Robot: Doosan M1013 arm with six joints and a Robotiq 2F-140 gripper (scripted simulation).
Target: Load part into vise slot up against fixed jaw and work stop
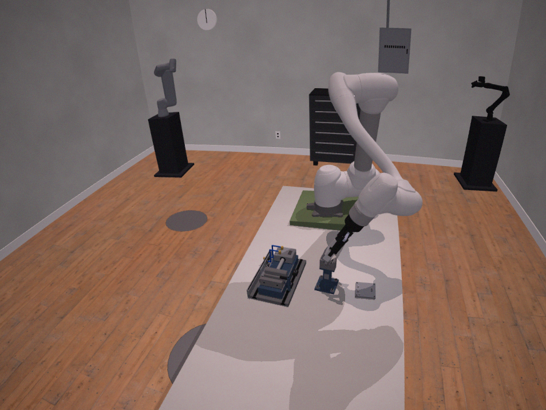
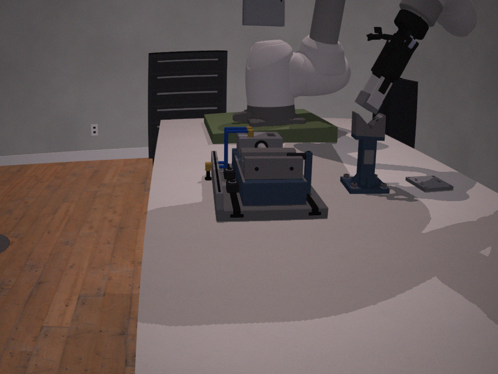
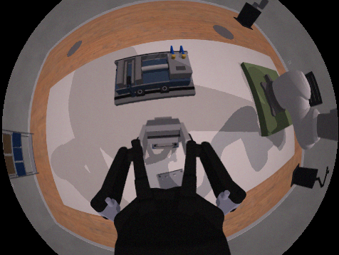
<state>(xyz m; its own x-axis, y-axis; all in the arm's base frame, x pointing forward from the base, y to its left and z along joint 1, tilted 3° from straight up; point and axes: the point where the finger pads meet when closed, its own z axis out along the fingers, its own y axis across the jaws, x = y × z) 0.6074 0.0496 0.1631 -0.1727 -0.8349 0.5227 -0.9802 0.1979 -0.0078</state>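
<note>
1. My gripper (image 2: 371,100) is clamped on the part (image 2: 369,97), a grey block pinched between the fingers.
2. I see the part tilted in the air directly over the notch of the V-block (image 2: 368,128); whether it touches the notch I cannot tell.
3. The V-block stands on its blue post between the vise (image 2: 268,177) and the infeed plate (image 2: 429,183), the plate lying nearest the bench's right edge.
4. The vise sits toward the left edge, its jaws apart.
5. My arm's base stands on the green pad (image 2: 321,130) at the far end of the bench (image 2: 281,302).
</note>
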